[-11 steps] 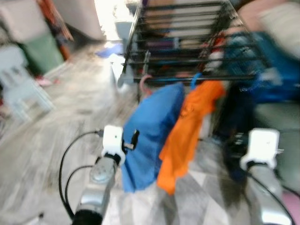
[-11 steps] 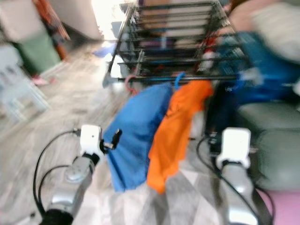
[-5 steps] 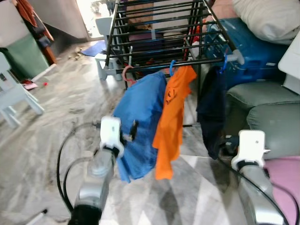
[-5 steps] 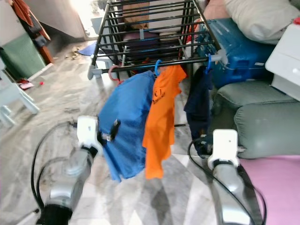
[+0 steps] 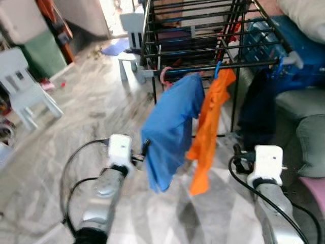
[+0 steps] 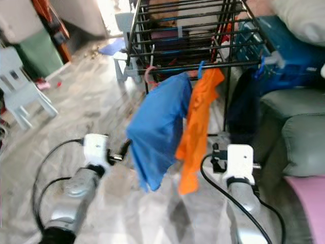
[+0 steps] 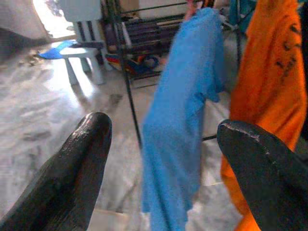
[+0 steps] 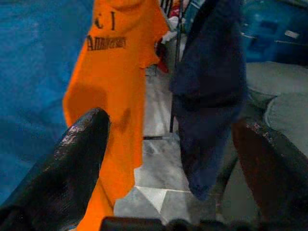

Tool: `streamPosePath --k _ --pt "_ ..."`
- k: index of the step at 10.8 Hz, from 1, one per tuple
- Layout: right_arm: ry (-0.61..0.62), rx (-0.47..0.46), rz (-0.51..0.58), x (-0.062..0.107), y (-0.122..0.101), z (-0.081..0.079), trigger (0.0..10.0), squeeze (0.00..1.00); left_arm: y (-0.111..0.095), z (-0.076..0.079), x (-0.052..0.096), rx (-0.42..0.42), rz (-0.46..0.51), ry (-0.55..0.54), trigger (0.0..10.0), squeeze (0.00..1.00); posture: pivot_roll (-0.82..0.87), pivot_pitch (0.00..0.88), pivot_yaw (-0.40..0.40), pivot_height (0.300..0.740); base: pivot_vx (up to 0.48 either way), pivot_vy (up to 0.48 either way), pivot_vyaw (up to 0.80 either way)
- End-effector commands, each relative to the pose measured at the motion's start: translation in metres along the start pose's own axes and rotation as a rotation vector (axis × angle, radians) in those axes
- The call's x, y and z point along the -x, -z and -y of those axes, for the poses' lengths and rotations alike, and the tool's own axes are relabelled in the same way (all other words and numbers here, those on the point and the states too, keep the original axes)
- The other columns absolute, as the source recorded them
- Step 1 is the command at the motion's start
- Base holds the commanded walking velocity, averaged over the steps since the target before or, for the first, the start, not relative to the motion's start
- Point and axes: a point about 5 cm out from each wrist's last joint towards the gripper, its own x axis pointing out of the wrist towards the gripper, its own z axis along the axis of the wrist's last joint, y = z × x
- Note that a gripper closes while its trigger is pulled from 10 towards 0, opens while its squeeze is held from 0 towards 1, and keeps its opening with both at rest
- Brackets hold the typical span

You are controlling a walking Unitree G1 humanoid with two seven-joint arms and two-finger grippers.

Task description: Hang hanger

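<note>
My left gripper and right gripper both gape wide, holding nothing. Ahead, the blue shirt hangs on its pink hanger from the drying rack, beside an orange shirt. The cloth looks light and floppy; I'd grip the stiff hanger. Around me: marble floor, a sofa.
</note>
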Motion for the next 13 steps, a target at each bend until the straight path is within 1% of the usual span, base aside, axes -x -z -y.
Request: streamPosePath --k 1,2,4,5,6,7,8,9,10,11,12,13 --pt "0.017 -0.005 0.011 0.0 -0.002 0.005 10.0 0.0 -0.002 0.002 0.001 0.006 0.004 0.011 10.0 0.0 -0.17 0.054 0.117 0.74 0.0 0.48 0.0" --pt "0.004 0.017 0.04 0.0 -0.006 0.005 10.0 0.0 -0.002 -0.003 0.002 -0.003 0.01 -0.02 10.0 0.0 -0.16 0.048 0.109 0.74 0.0 0.48 0.0" --pt "-0.076 0.04 0.087 0.003 -0.011 -0.004 10.0 0.0 0.001 -0.012 0.005 -0.003 0.024 -0.09 10.0 0.0 -0.14 0.023 0.072 0.74 0.0 0.48 0.0" --pt "-0.103 0.049 0.076 0.002 -0.009 -0.009 10.0 0.0 -0.001 -0.019 0.006 0.003 0.037 -0.127 10.0 0.0 -0.12 0.012 0.048 0.74 0.0 0.48 0.0" --pt "-0.115 0.048 0.074 0.0 -0.009 -0.011 10.0 0.0 -0.002 -0.022 0.006 0.006 0.046 -0.144 10.0 0.0 -0.1 0.008 0.028 0.74 0.0 0.296 0.0" --pt "-0.189 0.066 0.075 -0.006 -0.01 -0.024 10.0 0.0 -0.006 -0.031 0.009 -0.021 0.077 -0.186 10.0 0.0 -0.05 0.0 -0.004 0.74 0.0 0.0 0.0" --pt "-0.226 0.078 0.085 -0.009 -0.012 -0.03 10.0 0.0 -0.01 -0.034 0.009 -0.037 0.095 -0.192 10.0 0.0 -0.05 0.001 -0.011 0.74 0.0 0.0 0.0" --pt "-0.246 0.088 0.093 -0.012 -0.014 -0.034 10.0 0.0 -0.018 -0.04 0.009 -0.036 0.126 -0.203 10.0 0.0 -0.02 0.0 -0.01 0.74 0.0 0.0 0.0" --pt "-0.244 0.085 0.091 -0.014 -0.013 -0.037 10.0 0.0 -0.02 -0.047 0.01 -0.022 0.135 -0.23 10.0 0.0 -0.01 0.0 -0.004 0.74 0.0 0.0 0.0" --pt "-0.241 0.071 0.088 -0.013 -0.01 -0.041 10.0 0.0 -0.015 -0.051 0.013 -0.03 0.116 -0.225 10.0 0.0 -0.03 0.0 0.015 0.74 0.0 0.0 0.0" --pt "-0.237 0.055 0.087 -0.01 -0.009 -0.042 10.0 0.0 -0.008 -0.048 0.013 0.006 0.091 -0.201 10.0 0.0 -0.06 0.0 0.032 0.74 0.0 0.0 0.0" --pt "-0.213 0.055 0.081 -0.008 -0.006 -0.037 10.0 0.0 -0.005 -0.036 0.012 0.031 0.088 -0.154 10.0 0.0 -0.08 0.0 0.04 0.74 0.266 0.398 0.0"
